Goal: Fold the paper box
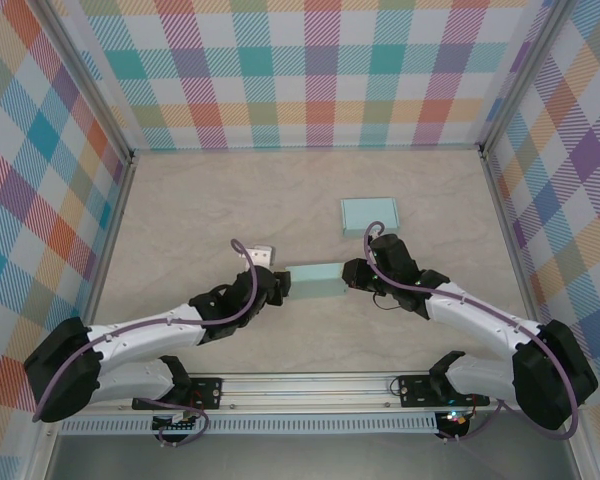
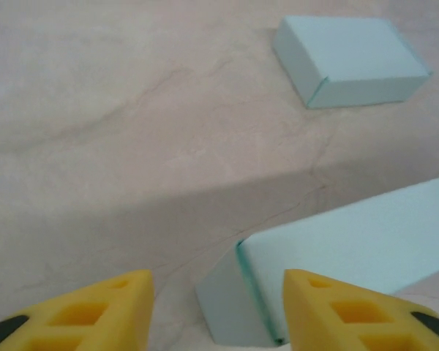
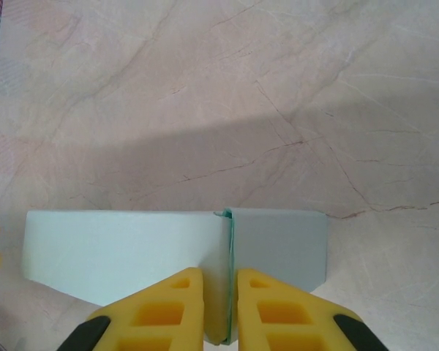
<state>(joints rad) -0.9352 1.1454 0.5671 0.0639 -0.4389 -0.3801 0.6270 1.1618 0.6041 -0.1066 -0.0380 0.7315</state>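
Observation:
The pale teal paper box (image 1: 315,281) is held up above the table's middle, stretched between my two grippers. My left gripper (image 1: 283,285) is at its left end and stands open. In the left wrist view the box's end face (image 2: 230,307) sits in the gap between the yellow fingers (image 2: 110,311), closer to the right one. My right gripper (image 1: 352,275) is at the box's right end. In the right wrist view it (image 3: 219,285) is shut on the thin upright edge where the box's top (image 3: 124,248) meets a grey-looking end panel (image 3: 278,245).
A second, closed teal box (image 1: 370,213) (image 2: 351,58) lies behind and to the right of the held one. Checkered walls (image 1: 40,200) enclose the beige table (image 1: 200,200) on three sides. A metal rail (image 1: 300,385) runs along the near edge.

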